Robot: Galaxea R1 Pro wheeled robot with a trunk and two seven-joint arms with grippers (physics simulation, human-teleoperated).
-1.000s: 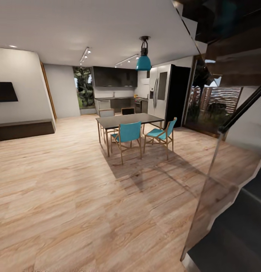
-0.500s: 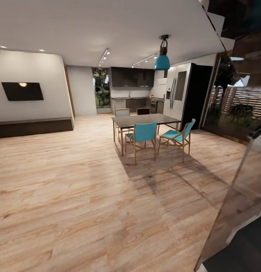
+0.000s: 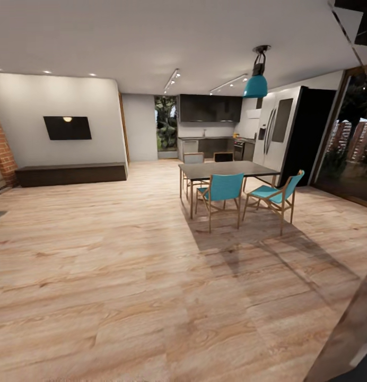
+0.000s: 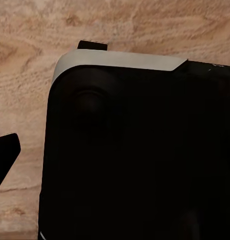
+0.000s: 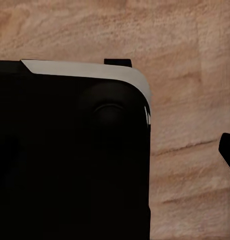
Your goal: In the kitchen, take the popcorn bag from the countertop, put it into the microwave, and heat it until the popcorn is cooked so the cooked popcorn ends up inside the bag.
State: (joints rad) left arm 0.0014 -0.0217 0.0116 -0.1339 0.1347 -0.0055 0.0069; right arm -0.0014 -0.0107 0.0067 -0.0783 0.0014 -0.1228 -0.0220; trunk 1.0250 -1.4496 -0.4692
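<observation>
Head view is panning left as you're turning; the kitchen tabletop [image 3: 204, 139] is sitting far off, fingers' state can't be told.

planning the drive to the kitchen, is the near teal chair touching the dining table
Cannot tell. In the head view the teal chair overlaps the dining table edge, with its back hiding any gap between them.

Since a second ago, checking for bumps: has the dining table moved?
No. The table keeps its place beside the fridge and under the teal lamp; the whole picture slid right together, so the camera turned.
</observation>
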